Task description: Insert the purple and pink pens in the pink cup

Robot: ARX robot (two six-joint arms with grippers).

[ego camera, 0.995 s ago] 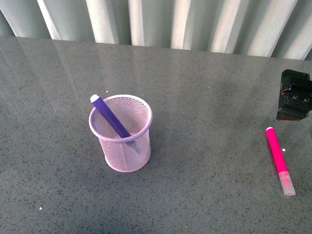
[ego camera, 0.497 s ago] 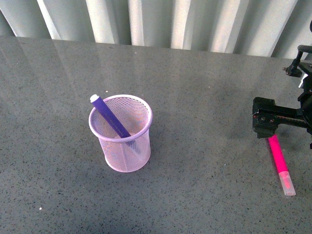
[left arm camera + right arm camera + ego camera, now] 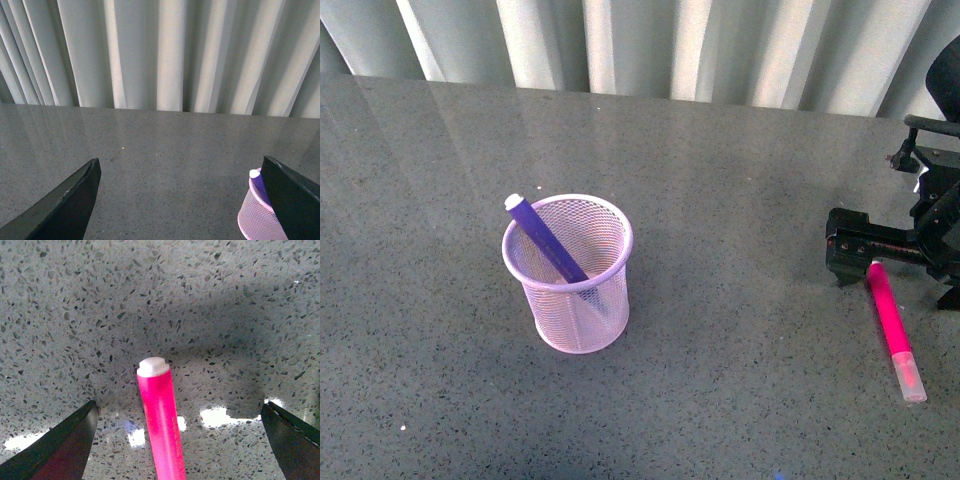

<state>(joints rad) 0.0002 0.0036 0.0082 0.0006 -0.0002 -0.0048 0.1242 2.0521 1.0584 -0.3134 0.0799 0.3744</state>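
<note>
The pink cup [image 3: 570, 290] stands upright left of the table's middle. The purple pen [image 3: 546, 241] leans inside it, white end up past the rim. The pink pen [image 3: 892, 325] lies flat on the table at the right, its clear cap toward the near edge. My right gripper [image 3: 850, 252] hovers open over the pen's far white end. In the right wrist view the pink pen [image 3: 160, 420] runs between the spread fingers of the right gripper [image 3: 179, 440], touching neither. My left gripper [image 3: 180, 220] is open and empty, with the pink cup [image 3: 260, 220] and the purple pen [image 3: 257, 182] beside one finger.
The grey speckled table [image 3: 740, 380] reaches back to pale pleated curtains [image 3: 640, 45]. Bright light reflections show on the table top under the right gripper.
The right gripper came in from the right edge, moving left and lower, and now hovers over the pink pen's far end. Cup and both pens have not moved.
</note>
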